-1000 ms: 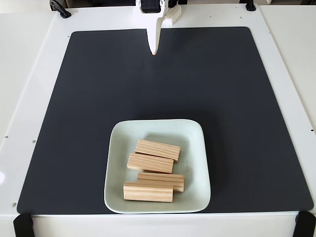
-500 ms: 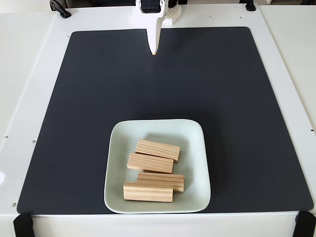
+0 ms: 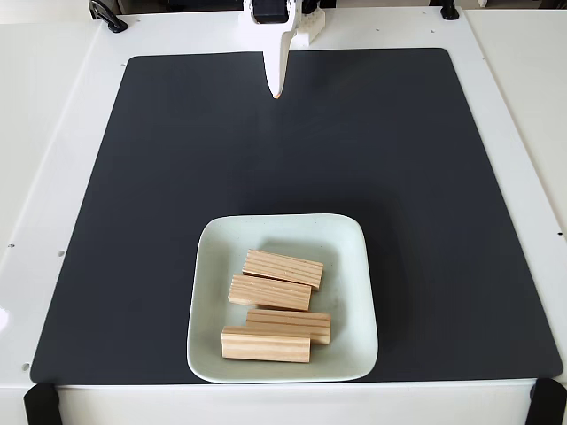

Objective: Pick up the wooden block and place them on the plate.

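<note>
Holds four wood blocks: the plate (image 3: 282, 239), pale mint, square with rounded corners, near the front edge of the mat in the fixed view. Top block (image 3: 283, 268) slightly tilted, touching the second block (image 3: 269, 292) just below it. Third block (image 3: 289, 324) further down and shifted right, with the fourth block (image 3: 266, 344) against its lower left side, nearest the plate's front rim. All four lying flat, long sides roughly across the view, inside the rim.

Under the plate, a black mat (image 3: 159, 177) covering most of a white tabletop (image 3: 523, 133). Black clamps at the front corners (image 3: 41, 404) and a dark cable at the top left (image 3: 106, 15).

At the top centre, well apart from the plate, the white claw (image 3: 277, 91) pointing down over the mat, holding nothing; whether the jaws are parted cannot be told.
</note>
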